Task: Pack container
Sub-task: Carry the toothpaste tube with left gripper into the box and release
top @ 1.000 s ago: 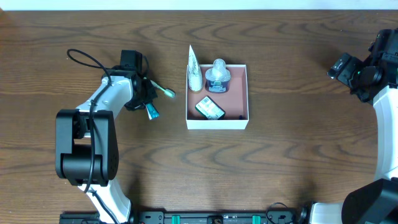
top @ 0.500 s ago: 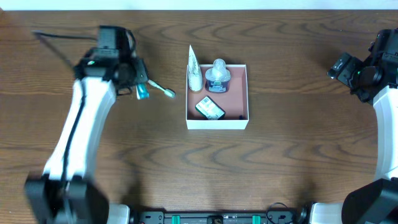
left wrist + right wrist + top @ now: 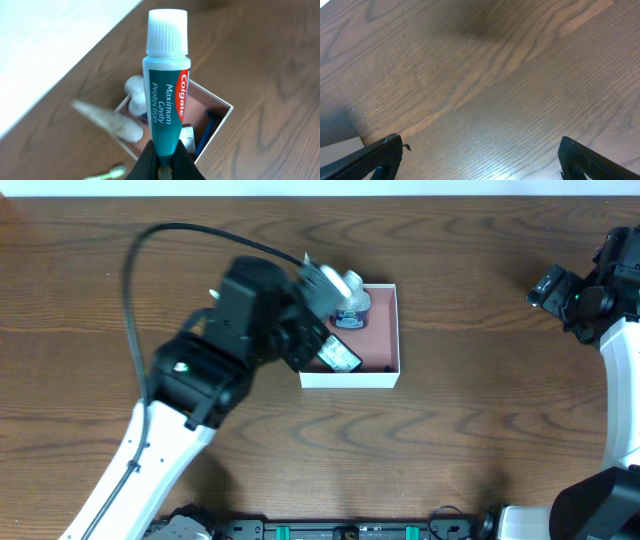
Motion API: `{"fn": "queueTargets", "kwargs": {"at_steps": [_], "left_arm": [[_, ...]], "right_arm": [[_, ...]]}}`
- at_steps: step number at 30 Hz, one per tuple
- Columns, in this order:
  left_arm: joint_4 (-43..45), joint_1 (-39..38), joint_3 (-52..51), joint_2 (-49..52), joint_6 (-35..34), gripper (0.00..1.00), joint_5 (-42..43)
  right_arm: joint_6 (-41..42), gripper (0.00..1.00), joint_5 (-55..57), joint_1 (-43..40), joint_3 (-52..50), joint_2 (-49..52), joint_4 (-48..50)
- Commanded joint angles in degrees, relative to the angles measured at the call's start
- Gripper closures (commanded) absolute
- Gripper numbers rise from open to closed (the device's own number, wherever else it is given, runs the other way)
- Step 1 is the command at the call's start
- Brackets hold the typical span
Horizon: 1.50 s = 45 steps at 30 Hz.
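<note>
From above, the left arm (image 3: 230, 350) reaches from the lower left of the frame to the centre. Its dark wrist covers the left wall of the container (image 3: 350, 379), a shallow white-walled box with a reddish-brown floor sitting on the wooden tabletop (image 3: 480, 430) just above mid-frame. That view hides what the arm carries. The left wrist camera shows it: the left end effector (image 3: 164, 162), at the bottom centre of the frame, is clamped on the lower end of a toothpaste tube (image 3: 167, 85). The teal and red Colgate tube has its white cap pointing to the top of the frame and hangs over the open container. Behind the tube the wrist view also shows a white-capped bottle (image 3: 135, 92) and a blue handle (image 3: 205, 132) inside the box. A blurred white tube (image 3: 107, 120) lies at the box's left side. The overhead view adds a dark labelled packet (image 3: 340, 355) on the floor below the bottle. At the upper right edge of the overhead frame the right arm (image 3: 585, 295) is well apart from the box. Its wrist camera shows the right end effector (image 3: 482, 152) with fingers spread wide to the bottom corners of the frame, over bare wood and holding nothing.
</note>
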Motion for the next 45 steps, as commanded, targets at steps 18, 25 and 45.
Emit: {"fn": "queueTargets", "kwargs": {"at_steps": [18, 25, 45], "left_arm": [[3.4, -6.1, 0.5, 23.8, 29.0, 0.94, -5.8], [3.6, -6.1, 0.5, 26.7, 29.2, 0.89, -7.1], [4.0, -8.6, 0.5, 11.7, 20.6, 0.64, -5.3]], "right_arm": [[0.3, 0.01, 0.6, -0.2, 0.2, 0.4, -0.1], [0.3, 0.01, 0.6, -0.2, 0.2, 0.4, -0.1], [0.3, 0.01, 0.6, -0.2, 0.2, 0.4, -0.1]]}}
